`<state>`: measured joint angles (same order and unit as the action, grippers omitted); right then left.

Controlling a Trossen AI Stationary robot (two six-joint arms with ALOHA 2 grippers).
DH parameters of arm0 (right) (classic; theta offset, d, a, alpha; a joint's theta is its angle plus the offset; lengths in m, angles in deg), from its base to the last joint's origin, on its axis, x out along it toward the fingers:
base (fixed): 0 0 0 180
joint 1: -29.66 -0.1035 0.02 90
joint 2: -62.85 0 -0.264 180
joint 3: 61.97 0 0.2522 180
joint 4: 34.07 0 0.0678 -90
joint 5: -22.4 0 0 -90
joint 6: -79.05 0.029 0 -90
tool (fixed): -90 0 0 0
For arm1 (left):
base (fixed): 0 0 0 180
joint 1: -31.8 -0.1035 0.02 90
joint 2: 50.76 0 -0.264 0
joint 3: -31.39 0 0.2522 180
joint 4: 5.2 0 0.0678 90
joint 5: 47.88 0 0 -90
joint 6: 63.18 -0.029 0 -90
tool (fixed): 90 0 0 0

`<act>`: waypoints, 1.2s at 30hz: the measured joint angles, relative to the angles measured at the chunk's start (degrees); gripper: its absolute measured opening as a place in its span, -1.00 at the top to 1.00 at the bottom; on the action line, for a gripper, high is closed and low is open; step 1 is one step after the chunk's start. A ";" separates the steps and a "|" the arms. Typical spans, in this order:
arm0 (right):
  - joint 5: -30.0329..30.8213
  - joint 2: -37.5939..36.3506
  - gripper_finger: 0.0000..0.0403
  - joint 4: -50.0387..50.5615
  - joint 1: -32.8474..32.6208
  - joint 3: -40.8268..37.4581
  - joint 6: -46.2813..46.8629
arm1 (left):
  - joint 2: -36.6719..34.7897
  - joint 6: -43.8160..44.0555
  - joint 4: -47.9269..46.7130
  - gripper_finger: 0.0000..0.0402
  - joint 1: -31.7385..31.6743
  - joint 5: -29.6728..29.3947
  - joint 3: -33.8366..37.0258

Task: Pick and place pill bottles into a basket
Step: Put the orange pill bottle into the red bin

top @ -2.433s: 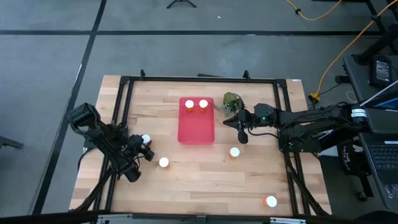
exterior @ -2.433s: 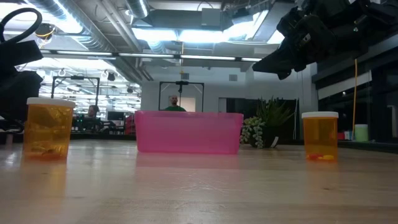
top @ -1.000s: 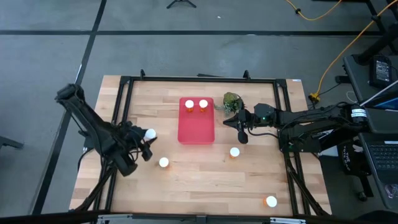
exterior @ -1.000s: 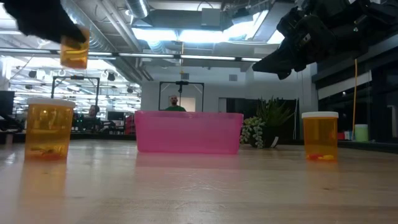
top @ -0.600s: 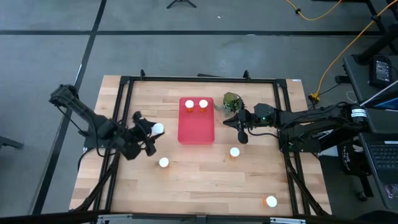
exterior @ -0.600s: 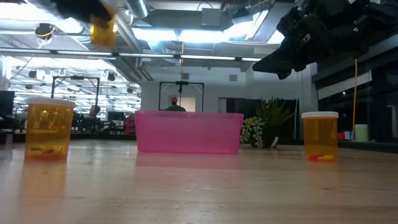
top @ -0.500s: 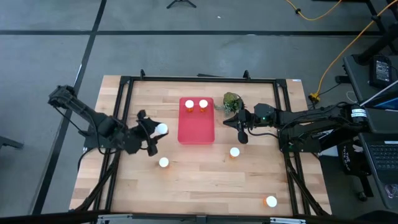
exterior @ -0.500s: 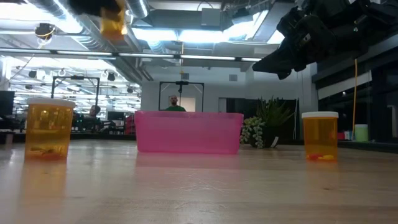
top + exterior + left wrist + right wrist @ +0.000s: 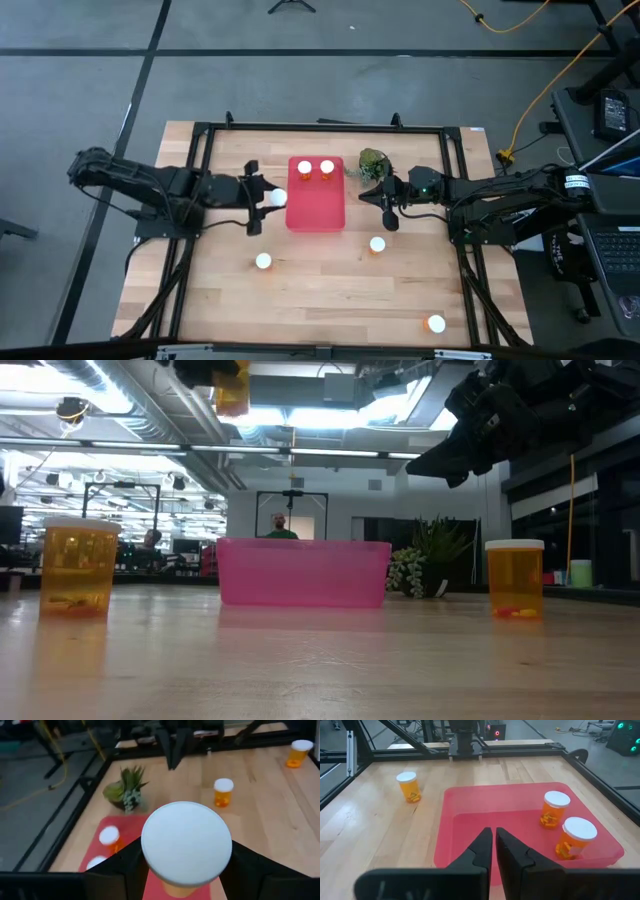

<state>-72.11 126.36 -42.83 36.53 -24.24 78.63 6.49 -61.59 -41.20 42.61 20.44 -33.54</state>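
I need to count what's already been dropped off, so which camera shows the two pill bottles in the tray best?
Right wrist view: both pill bottles show whole in the red tray. High view shows mostly their caps; low view's tray wall hides them.

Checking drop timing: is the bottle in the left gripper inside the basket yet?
Not yet. The left gripper holds the bottle high in the air at the basket's left edge; two other bottles stand inside.
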 joint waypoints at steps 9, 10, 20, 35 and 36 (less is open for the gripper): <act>0.00 0.00 0.86 0.04 0.00 0.00 0.00 | 0.00 -6.79 2.79 0.02 -10.41 15.12 0.00; 0.00 0.00 0.86 0.04 0.00 0.00 0.00 | 0.00 -6.83 2.79 0.02 -11.51 16.35 0.00; 0.00 0.00 0.86 0.08 0.00 0.00 -0.24 | 5.19 -11.71 4.18 0.02 -19.85 26.96 0.02; 0.00 0.00 0.86 1.28 0.00 0.00 -0.15 | 15.23 -15.86 8.32 0.02 -31.28 40.65 0.07; 0.00 0.00 0.86 1.54 0.00 0.00 -0.11 | 15.23 -15.88 8.32 0.02 -31.78 41.17 0.07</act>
<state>-72.11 126.36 -41.29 36.53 -24.24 78.52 21.73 -77.46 -32.87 10.83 61.60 -33.48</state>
